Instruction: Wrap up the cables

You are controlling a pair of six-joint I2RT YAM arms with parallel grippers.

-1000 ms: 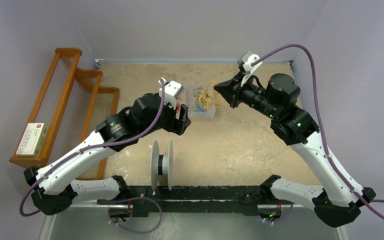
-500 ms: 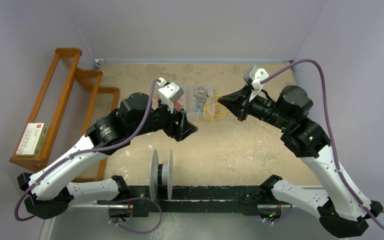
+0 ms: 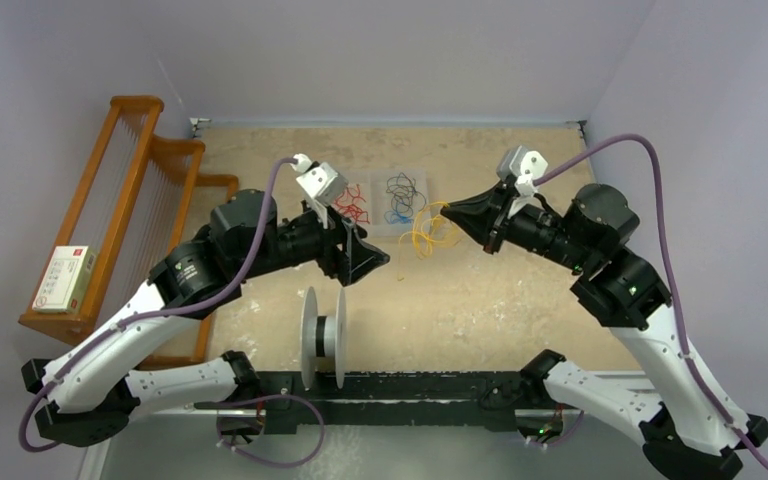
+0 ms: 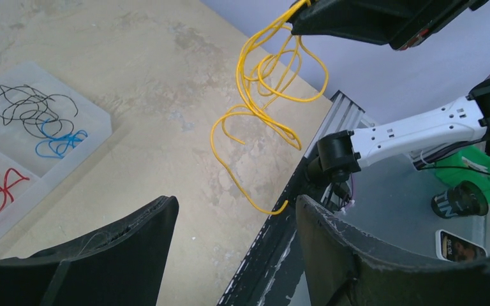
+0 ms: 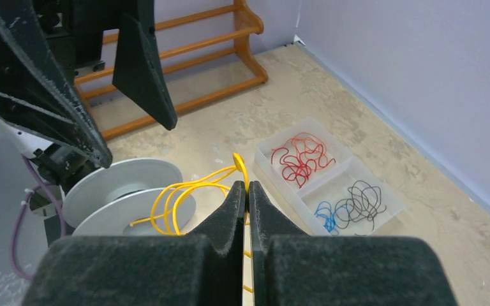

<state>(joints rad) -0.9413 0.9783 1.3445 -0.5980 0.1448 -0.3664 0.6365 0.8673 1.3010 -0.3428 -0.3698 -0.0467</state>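
Note:
My right gripper (image 3: 448,210) is shut on a bunch of curly yellow cables (image 3: 426,231) and holds them in the air above the table, right of the tray. The strands hang down in loops in the left wrist view (image 4: 265,95) and show at the fingertips in the right wrist view (image 5: 185,194). My left gripper (image 3: 378,262) is open and empty, below and left of the hanging cables. The white spool (image 3: 324,335) stands on edge near the table's front, also in the right wrist view (image 5: 124,191).
A clear divided tray (image 3: 388,205) at the back middle holds red wires (image 3: 354,203) and black and blue wires (image 3: 397,195). A wooden rack (image 3: 125,215) with a small box stands at the left. A black rail (image 3: 410,385) runs along the front edge.
My right gripper has drawn the yellow cables right and nearer. My left gripper has turned and risen, leaving the tray's red wires uncovered.

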